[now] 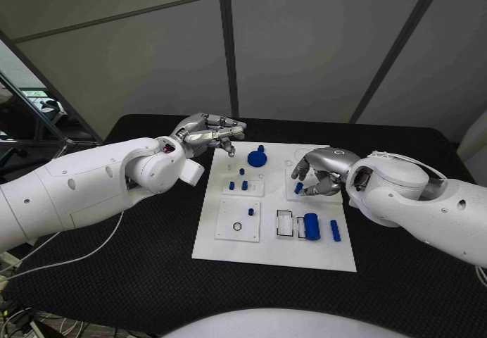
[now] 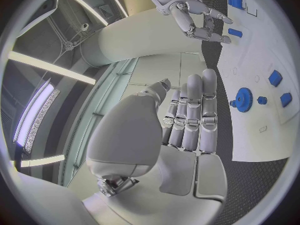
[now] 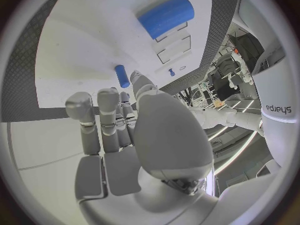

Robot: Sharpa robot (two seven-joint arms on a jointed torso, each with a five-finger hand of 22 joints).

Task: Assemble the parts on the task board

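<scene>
The white task board lies in the middle of the black table. On it are a blue gear, two short pegs, one small peg, a thick blue cylinder and a slim peg. My right hand hovers low over the board's right side, thumb and fingertips not yet closed on a blue peg, which is just beyond them in the right wrist view. My left hand is raised over the board's far left corner, fingers side by side, holding nothing; the gear lies below it.
A small black ring lies on a square sub-plate near the board's left side. Empty slots sit beside the thick cylinder. Black table surrounds the board, and a grey wall stands behind it.
</scene>
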